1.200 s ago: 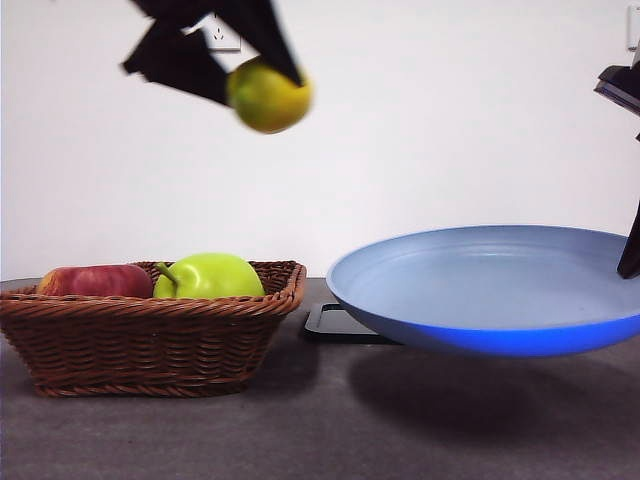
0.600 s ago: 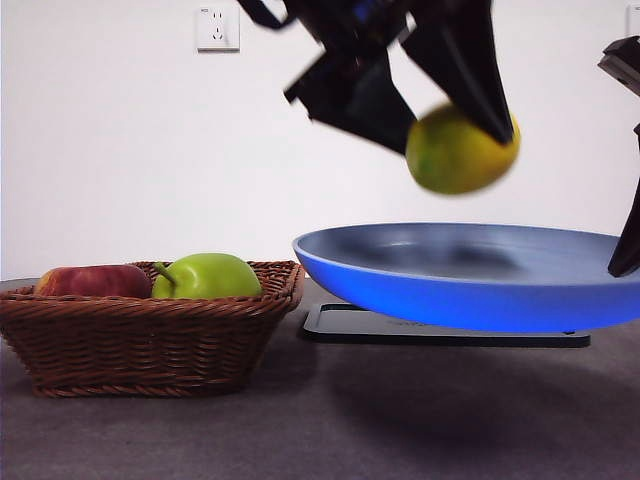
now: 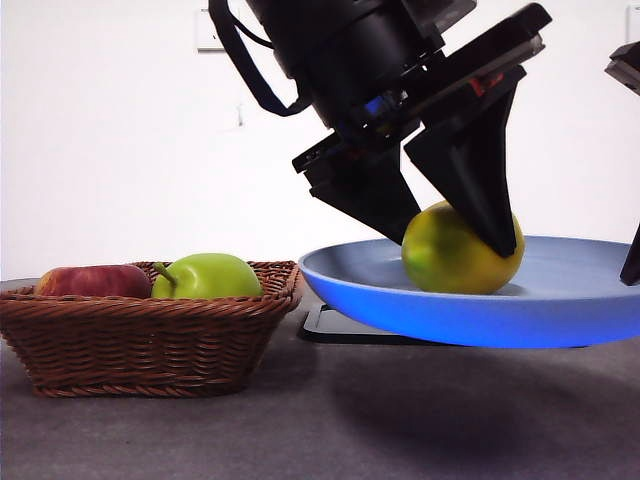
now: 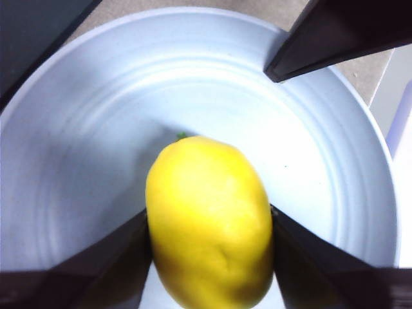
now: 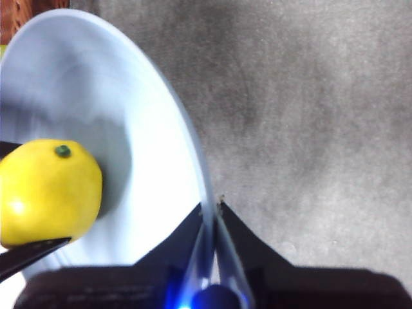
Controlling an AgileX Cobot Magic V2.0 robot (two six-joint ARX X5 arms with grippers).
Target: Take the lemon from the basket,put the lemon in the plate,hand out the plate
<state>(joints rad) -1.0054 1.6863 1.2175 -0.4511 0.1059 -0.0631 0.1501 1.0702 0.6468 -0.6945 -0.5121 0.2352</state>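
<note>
Front view: the left gripper [image 3: 455,235] descends from above, large and dark, with its two jaws clamped on the lemon [image 3: 455,255]; the fruit sits low inside the plate [image 3: 400,290], which hangs above the grey table [image 3: 300,430] and over the black tray [image 3: 330,325]. Whether the lemon already bears on the plate floor cannot be told from this angle. The basket [image 3: 140,345] stands well apart from the gripper, to the side, holding the green apple [image 3: 205,277] and the red apple [image 3: 95,281]. Left wrist view: the lemon [image 4: 209,219] lies directly between the gripper's own jaws, both pressing its flanks, with the plate [image 4: 84,129] spread beneath and beyond it. Right wrist view: the right gripper [image 5: 210,215] is closed on the plate [image 5: 174,148] rim, one jaw on each face of the thin edge, carrying it clear of the table [image 5: 309,116]; the lemon [image 5: 48,193] is across the dish from this gripper, pinched by a dark jaw tip of the other arm. Task status, as a judgement: removal from the basket is complete; placement is in its final stage and requires release of the lemon and withdrawal of the left gripper; handing out the plate is not yet done
</note>
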